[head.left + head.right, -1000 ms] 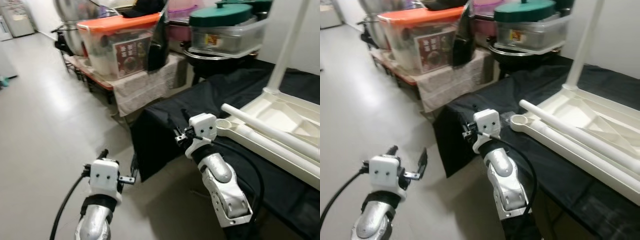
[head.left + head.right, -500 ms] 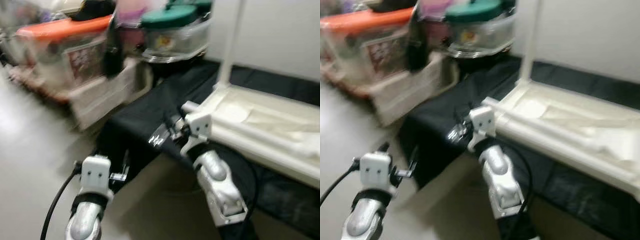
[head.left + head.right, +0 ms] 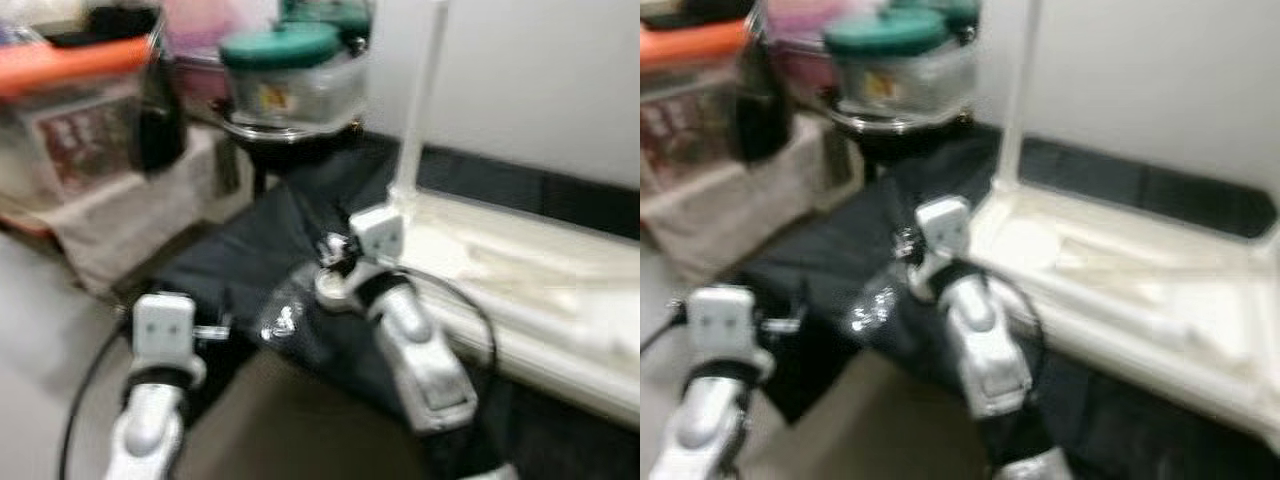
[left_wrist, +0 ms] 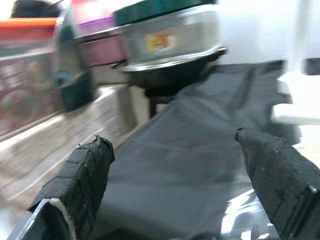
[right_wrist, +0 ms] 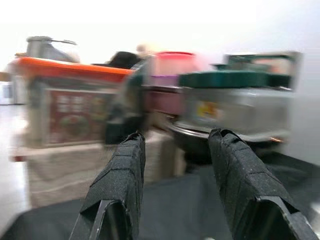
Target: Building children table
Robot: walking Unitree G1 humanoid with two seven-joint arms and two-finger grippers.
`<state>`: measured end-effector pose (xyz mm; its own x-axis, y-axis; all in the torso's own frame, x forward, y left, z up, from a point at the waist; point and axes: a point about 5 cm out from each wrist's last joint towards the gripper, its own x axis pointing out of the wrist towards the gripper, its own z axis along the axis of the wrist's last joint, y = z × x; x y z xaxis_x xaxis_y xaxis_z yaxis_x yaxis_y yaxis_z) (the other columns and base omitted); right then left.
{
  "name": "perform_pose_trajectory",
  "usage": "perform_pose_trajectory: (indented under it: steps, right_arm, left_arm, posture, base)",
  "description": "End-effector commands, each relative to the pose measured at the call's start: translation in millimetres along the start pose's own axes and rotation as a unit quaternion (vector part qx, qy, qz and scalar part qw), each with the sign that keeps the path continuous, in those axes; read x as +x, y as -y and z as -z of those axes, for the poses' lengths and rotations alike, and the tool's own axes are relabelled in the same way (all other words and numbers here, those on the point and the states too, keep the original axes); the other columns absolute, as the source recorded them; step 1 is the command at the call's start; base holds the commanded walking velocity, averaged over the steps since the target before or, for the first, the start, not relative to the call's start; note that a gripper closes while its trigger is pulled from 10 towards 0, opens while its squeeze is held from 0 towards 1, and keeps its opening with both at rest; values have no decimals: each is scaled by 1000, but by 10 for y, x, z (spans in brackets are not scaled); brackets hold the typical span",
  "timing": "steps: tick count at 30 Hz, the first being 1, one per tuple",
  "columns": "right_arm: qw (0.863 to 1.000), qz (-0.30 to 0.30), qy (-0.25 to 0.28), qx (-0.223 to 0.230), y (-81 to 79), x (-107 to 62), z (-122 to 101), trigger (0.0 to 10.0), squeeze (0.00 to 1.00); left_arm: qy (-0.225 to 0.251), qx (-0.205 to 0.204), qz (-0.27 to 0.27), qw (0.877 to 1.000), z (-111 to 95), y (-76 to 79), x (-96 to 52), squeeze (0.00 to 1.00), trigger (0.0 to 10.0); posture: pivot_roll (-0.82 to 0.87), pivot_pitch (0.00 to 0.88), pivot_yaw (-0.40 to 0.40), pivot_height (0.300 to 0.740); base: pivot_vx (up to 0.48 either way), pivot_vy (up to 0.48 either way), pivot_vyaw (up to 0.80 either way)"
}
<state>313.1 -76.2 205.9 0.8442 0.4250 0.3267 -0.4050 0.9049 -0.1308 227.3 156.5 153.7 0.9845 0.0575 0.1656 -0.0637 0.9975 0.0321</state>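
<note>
A cream plastic children's table [image 3: 520, 290] lies upside down on a black cloth [image 3: 250, 250]. One white leg [image 3: 418, 100] stands upright at its far corner, and loose leg tubes lie blurred along its top. My right gripper [image 3: 332, 255] hovers open over the cloth just beside the table's near corner; in the right wrist view its fingers [image 5: 117, 185] stand apart with nothing between them. My left gripper [image 4: 175, 185] is open and empty at the cloth's near edge, lower and to the left. A shiny clear plastic packet [image 3: 285, 315] lies on the cloth between the arms.
Beyond the cloth stand a green-lidded clear box [image 3: 290, 75] on a dark pot, an orange-lidded box [image 3: 70, 100] and a cloth-draped low stand [image 3: 110, 215]. A white wall [image 3: 540, 80] runs behind the table. Bare floor [image 3: 40, 340] lies to the left. The picture is blurred.
The whole view has swung to the right, so the table and wall now sit more central. Both arms keep much the same pose, and both grippers stay open.
</note>
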Motion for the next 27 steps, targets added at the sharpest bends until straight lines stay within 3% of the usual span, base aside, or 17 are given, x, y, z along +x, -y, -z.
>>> perform_pose_trajectory:
  steps: [1, 4, 9, 11, 12, 14, 15, 17, 21, 22, 23, 24, 27]
  right_arm:
    - [1000, -4, 0, 1, 37, 104, -56, 10000, 0]
    - [1000, 3, -11, 4, 173, 343, -167, 10000, 0]
    - [999, 10, -34, -10, 275, 485, -192, 10000, 0]
    - [997, 13, -77, -23, 509, 760, -262, 10000, 0]
    - [997, 13, -77, -23, 509, 760, -262, 10000, 0]
    - [991, 0, -126, -47, 729, 910, -301, 10000, 0]
    - [991, 0, -126, -47, 729, 910, -301, 10000, 0]
    - [979, -28, -185, -85, 902, 908, -265, 10000, 0]
    - [969, -40, -221, -100, 999, 876, -229, 10000, 0]
    - [961, -52, -253, -103, 1049, 844, -197, 10000, 1000]
    - [961, -52, -253, -103, 1049, 844, -197, 10000, 1000]
    - [947, -81, -295, -96, 1102, 800, -164, 10000, 1000]
    - [942, -95, -308, -91, 1117, 790, -160, 10000, 1000]
  left_arm:
    - [-4, -5, 3, 1000, 11, 7, -10, 0, 10000]
    - [-5, -7, 10, 1000, 7, 5, -14, 0, 10000]
    - [-8, -6, 13, 1000, 11, -1, -12, 0, 10000]
    - [-15, -6, 21, 1000, 22, -19, -28, 0, 10000]
    - [-15, -6, 21, 1000, 22, -19, -28, 0, 10000]
    - [-21, -3, 23, 1000, 23, -29, -61, 0, 10000]
    - [-21, -3, 23, 1000, 23, -29, -61, 0, 10000]
    - [-26, -3, 24, 999, 12, -22, -115, 0, 10000]
    - [-30, -9, 25, 999, 10, -16, -146, 0, 10000]
    - [-35, -9, 27, 999, 14, -9, -179, 0, 10000]
    - [-35, -9, 27, 999, 14, -9, -179, 0, 10000]
    - [-45, -11, 31, 998, 15, 10, -239, 0, 10000]
    - [-50, -11, 33, 998, 12, 19, -264, 0, 10000]
  posture:
    - [1, 0, 27, 740]
    - [4, 0, 26, 740]
    - [5, 0, 25, 740]
    - [8, 0, 32, 740]
    - [8, 0, 32, 740]
    - [15, 11, 29, 740]
    - [15, 11, 29, 740]
    - [19, 55, 28, 740]
    - [19, 55, 28, 740]
    - [23, 97, 24, 740]
    - [23, 97, 24, 740]
    - [18, 135, 23, 740]
    - [18, 135, 23, 740]
  base:
    - [0, 0, 0]
    - [0, 0, 0]
    - [0, 0, 0]
    - [0, 0, 0]
    - [0, 0, 0]
    - [0, 0, 0]
    - [0, 0, 0]
    - [0, 0, 0]
    - [0, 0, 0]
    - [0, 0, 0]
    - [0, 0, 0]
    - [0, 0, 0]
    - [0, 0, 0]
